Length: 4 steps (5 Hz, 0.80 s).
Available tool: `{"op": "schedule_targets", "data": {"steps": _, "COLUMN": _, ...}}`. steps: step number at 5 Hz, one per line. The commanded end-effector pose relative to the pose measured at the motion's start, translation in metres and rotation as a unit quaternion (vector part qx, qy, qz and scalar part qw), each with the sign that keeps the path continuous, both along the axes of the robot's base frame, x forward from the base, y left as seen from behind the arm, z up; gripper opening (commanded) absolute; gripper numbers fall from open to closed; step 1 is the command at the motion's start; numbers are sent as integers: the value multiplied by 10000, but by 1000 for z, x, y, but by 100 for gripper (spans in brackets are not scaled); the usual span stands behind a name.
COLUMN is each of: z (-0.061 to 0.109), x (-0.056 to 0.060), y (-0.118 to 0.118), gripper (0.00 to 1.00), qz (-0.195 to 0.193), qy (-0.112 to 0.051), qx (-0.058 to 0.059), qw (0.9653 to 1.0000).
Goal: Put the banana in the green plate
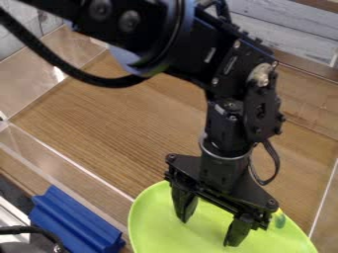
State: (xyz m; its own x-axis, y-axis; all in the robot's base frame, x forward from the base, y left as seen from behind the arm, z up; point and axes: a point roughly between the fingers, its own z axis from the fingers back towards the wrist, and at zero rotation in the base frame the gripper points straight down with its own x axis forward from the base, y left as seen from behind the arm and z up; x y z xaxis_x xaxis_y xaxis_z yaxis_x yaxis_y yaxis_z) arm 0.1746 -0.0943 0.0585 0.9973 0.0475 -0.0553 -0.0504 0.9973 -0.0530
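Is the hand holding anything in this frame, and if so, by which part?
Nothing is held. The hand stands open over the green plate, with empty space between its fingers. The banana cannot be made out clearly in this view.

A single raised camera looks down obliquely and close across the wooden table (119, 109), the black arm (238, 119) filling the centre and the green plate (152, 222) cropped at six o'clock.

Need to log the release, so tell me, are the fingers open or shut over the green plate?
Open. The gripper has its dark fingers spread apart above the green plate, with bare plate showing between them and nothing held there.
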Motion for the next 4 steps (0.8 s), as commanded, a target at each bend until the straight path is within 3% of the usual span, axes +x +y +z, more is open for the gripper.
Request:
{"op": "schedule_targets", "data": {"steps": 1, "z": 1, "x": 4, "y": -3, "gripper": 100, "qz": -13, "qy": -151, "qx": -71, "qw": 9999}}
{"op": "schedule_targets", "data": {"steps": 4, "z": -15, "x": 3, "y": -10, "gripper": 100, "qz": -86, "qy": -123, "qx": -100, "qw": 9998}}
